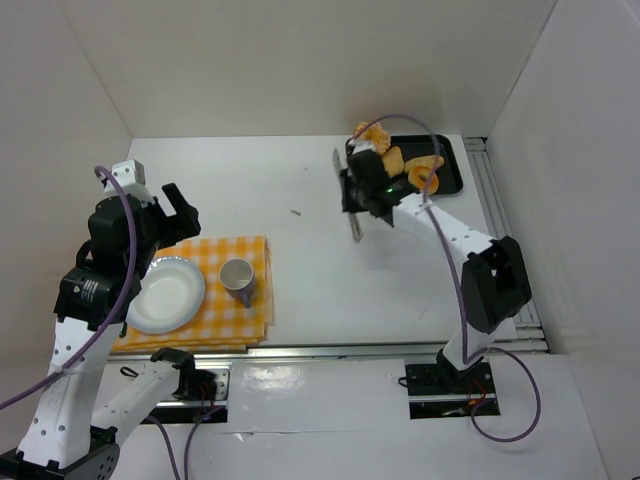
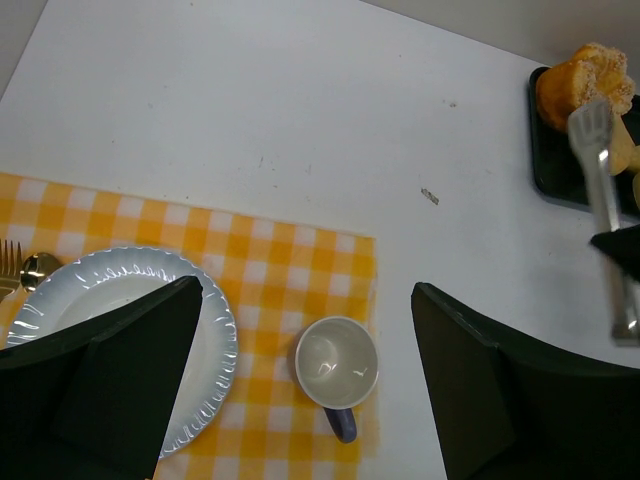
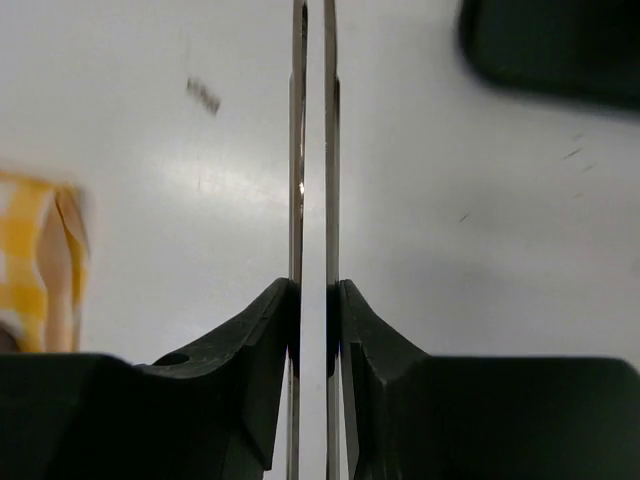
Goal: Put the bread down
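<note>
Several pieces of golden bread (image 1: 393, 160) lie on a black tray (image 1: 448, 180) at the back right. One bread roll (image 1: 364, 136) sits at the tray's left edge, also in the left wrist view (image 2: 585, 78). My right gripper (image 1: 368, 195) is shut on a pair of metal tongs (image 1: 353, 218), whose arms (image 3: 299, 150) are squeezed nearly parallel. The tongs' head (image 2: 590, 122) is in the air left of the tray, clear of that roll. My left gripper (image 2: 308, 290) hangs open above the checked cloth, holding nothing.
A yellow checked cloth (image 1: 255, 250) lies front left with a white plate (image 1: 196, 285) and a grey mug (image 1: 237, 277) with a blue handle on it. A fork and spoon (image 2: 20, 268) rest left of the plate. White walls close in the table.
</note>
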Controlling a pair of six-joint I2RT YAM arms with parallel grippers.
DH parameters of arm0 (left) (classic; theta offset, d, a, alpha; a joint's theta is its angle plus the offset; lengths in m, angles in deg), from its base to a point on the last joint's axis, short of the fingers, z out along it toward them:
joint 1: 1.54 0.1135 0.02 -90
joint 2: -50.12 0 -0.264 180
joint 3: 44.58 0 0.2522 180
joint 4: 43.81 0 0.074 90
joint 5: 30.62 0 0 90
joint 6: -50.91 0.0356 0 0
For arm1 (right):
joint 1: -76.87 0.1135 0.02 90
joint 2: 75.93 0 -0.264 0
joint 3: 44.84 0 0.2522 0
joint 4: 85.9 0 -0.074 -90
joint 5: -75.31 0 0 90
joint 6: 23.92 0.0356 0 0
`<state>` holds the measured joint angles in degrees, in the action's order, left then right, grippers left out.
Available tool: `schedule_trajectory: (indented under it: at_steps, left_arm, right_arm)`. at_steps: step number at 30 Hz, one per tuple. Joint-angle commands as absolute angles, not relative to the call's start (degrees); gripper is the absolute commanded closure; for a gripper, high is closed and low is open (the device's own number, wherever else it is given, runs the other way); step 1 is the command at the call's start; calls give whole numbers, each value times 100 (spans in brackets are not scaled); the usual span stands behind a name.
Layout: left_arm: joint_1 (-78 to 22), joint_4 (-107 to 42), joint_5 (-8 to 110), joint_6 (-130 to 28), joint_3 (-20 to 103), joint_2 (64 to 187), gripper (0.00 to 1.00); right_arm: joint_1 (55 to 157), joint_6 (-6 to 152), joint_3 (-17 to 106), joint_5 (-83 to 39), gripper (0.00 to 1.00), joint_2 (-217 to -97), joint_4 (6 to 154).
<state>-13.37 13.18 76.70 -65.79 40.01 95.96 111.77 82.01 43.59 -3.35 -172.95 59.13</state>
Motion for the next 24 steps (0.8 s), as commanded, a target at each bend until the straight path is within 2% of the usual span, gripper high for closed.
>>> schedule_trajectory:
  at_steps: [1,4,11,19,24]
  left_arm:
    - [-1358,1073,7695,-6414,4029,9503,1]
    - [-1358,1073,7643,-6414,4029,9503,1]
    - [-1358,1021,7643,-6414,4082,9503,1]
    - [-1358,1021,7713,-6414,4082,9503,1]
    - [-1358,1021,7713,-6414,4082,9503,1]
  right_arm:
    - [10230,8305,5082,-1026,68,-16936,5310]
    - [9081,8427,5267,-1676,65,-16936,5239]
    - [7321,8849,5321,-3171,59,-17216,5590]
    - [6545,9236,5997,-3841,53,-17937,5802]
    - [6474,9351,6270,-3464,51,-18184,5749]
